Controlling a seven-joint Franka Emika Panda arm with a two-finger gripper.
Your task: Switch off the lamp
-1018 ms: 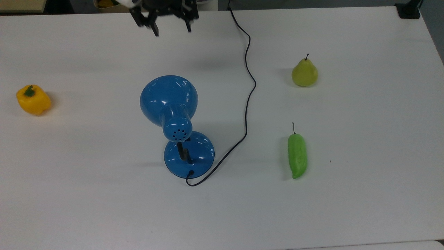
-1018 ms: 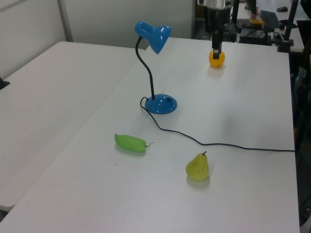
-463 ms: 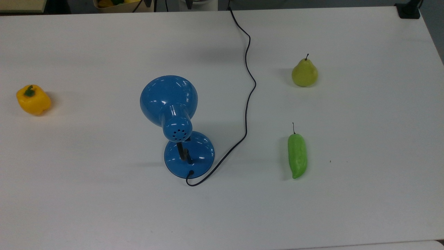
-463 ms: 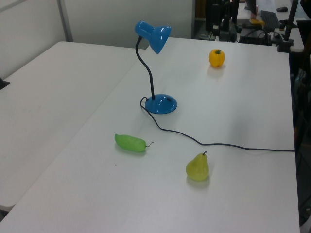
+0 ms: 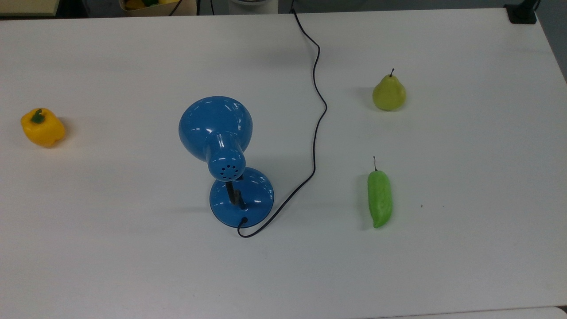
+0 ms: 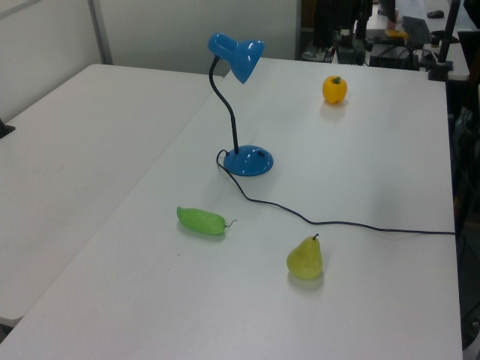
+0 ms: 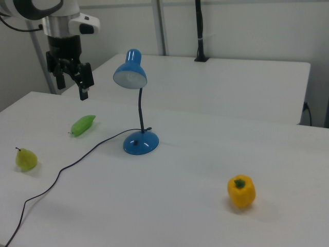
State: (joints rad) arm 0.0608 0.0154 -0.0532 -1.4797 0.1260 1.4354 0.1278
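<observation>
Right view: I see the big white desk, then the blue lamp in its middle. My hand hangs at its 9 o'clock, released, holding nothing. Next I must reach the lamp's switch.

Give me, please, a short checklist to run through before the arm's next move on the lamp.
1. Lamp upright on the table: ok.
2. Lamp's light off: cannot tell.
3. End effector open, holding nothing: ok.
4. Cord apart from pear and green vegetable: ok.
5. Switch spotted on the base: cannot tell.
</observation>
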